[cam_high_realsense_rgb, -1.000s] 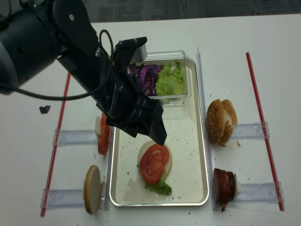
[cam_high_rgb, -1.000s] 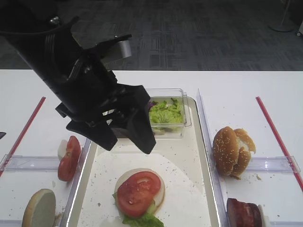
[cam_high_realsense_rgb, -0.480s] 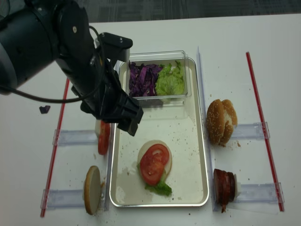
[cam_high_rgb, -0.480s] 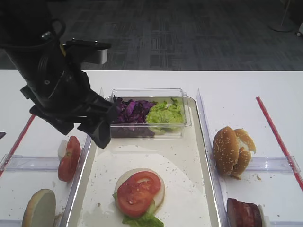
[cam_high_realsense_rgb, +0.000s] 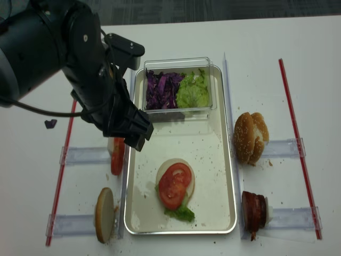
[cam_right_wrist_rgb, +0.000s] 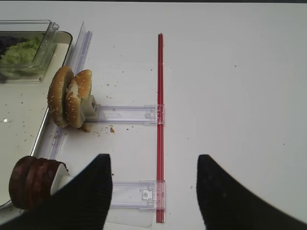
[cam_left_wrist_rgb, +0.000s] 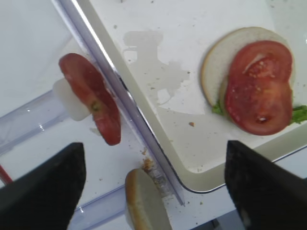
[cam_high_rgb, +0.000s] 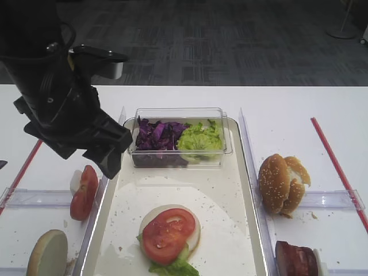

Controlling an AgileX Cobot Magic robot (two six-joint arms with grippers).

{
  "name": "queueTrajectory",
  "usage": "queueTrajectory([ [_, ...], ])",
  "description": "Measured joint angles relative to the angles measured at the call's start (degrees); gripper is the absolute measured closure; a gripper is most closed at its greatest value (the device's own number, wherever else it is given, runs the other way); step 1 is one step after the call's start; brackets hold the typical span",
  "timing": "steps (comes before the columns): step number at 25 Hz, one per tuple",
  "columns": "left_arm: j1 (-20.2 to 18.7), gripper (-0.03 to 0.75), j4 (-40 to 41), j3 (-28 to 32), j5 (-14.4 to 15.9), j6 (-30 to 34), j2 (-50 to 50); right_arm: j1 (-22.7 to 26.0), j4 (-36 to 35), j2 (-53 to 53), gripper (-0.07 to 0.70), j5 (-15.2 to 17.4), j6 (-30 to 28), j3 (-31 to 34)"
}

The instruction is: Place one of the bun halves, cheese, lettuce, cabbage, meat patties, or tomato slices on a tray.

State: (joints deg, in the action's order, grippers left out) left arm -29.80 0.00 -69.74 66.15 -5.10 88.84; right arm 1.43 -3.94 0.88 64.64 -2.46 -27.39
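A black left gripper (cam_high_realsense_rgb: 128, 133), jaws spread and empty, hovers over the cream-white rimmed tray's (cam_high_realsense_rgb: 218, 160) left edge, while on the tray two round red tomato slices top a pale bun half (lettuce apparently beneath), seemingly stacked burger-fashion.

A clear plastic tub (cam_high_rgb: 225, 133) sits between 2 red strips (cam_high_realsense_rgb: 289, 106).

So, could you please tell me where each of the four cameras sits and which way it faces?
Exterior high: across the table, angled down at the tray; left arm shows.
Realsense: overhead, straight down on the tray; left gripper shows.
Right wrist: looks down at the bun halves; dark fingers frame it.
Left wrist: looks down at the stacked tomato slices; open fingers show.
The exterior high and realsense views share the salad tub.
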Motion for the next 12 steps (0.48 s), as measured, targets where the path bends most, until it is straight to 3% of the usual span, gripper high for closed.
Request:
queueTrajectory([
  [5,4.6,0.170,1.5,0.0,0.6,-0.6,0.0,0.0,0.0,0.0,0.204,0.0,0.0,0.0],
  [12,17.5,0.170,3.3,0.0,1.3,-0.7,0.0,0.0,0.0,0.0,0.204,0.0,0.0,0.0],
])
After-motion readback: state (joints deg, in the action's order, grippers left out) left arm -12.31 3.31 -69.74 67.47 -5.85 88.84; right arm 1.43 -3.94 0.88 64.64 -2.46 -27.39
